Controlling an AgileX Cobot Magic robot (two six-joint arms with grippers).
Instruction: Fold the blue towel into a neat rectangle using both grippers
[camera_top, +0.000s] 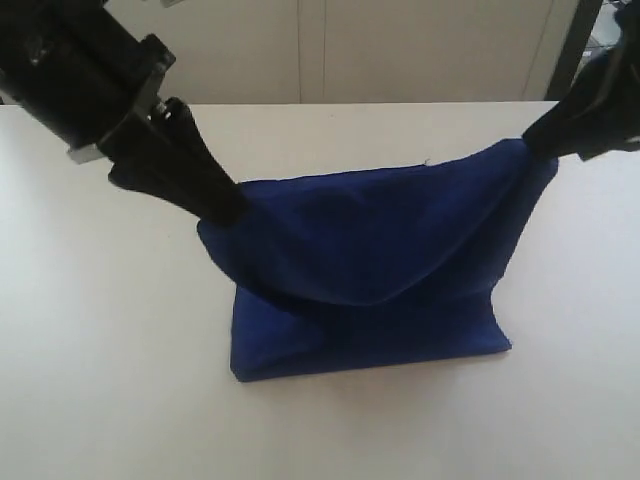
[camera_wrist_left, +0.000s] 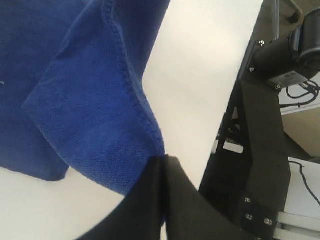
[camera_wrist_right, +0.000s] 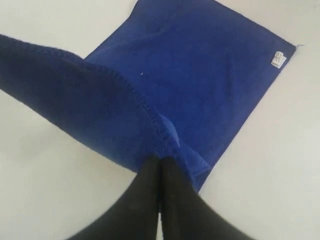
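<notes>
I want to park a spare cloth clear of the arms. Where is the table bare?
Bare table lies between the blue towel's near fold and the front edge, and beside the towel on the left arm's side. The middle is crowded: shut jaws hold the towel up between that arm and the right arm.

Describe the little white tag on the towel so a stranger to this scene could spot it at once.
On the white table lies the blue towel, one edge lifted, the rest flat. In the right wrist view, follow the flat part to the corner farthest from the right gripper: the tag sits there by the hem. It is the only white label on the all-blue cloth.
</notes>
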